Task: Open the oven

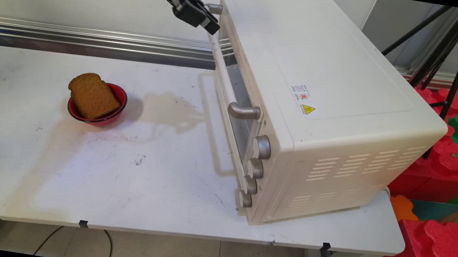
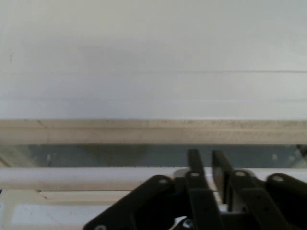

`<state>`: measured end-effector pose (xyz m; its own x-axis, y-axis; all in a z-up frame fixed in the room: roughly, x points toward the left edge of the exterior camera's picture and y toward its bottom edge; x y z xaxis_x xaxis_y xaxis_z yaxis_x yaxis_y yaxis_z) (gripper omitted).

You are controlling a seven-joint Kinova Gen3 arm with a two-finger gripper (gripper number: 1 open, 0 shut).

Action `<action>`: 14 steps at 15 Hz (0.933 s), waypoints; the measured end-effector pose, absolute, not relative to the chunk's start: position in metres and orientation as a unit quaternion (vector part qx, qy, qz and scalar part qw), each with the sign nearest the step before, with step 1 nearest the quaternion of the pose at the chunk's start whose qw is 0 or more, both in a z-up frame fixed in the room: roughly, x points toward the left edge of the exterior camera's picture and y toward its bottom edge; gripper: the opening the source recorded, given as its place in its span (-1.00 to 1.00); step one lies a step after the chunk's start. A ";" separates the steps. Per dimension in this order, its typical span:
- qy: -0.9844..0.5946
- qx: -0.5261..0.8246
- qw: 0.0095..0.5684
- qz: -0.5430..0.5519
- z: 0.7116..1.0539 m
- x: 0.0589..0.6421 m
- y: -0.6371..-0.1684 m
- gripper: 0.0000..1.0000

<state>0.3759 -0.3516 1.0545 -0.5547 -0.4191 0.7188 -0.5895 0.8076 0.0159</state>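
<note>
Hovering at upper centre of the frame, black two-finger end effector [image 1: 212,23] nearly clenched, empty, beside cream metal toaster oven's [image 1: 324,110] long door handle [image 2: 72,177].

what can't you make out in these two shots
- Toaster oven interior: main view, the glass door is seen at too steep an angle.
- Knob markings: main view, too small to read.
- Warning sticker text: main view, too small.
- Whether the tool touches the door handle: hand view, its linkage hides the contact.
- Red bowl contents beneath the bread slice: main view, covered.
</note>
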 end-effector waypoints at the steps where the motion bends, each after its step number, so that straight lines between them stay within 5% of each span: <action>1: -0.875 0.289 0.372 0.114 1.052 0.374 -0.353 -1.00; 14: -0.877 0.296 0.361 0.116 1.022 0.347 -0.379 -1.00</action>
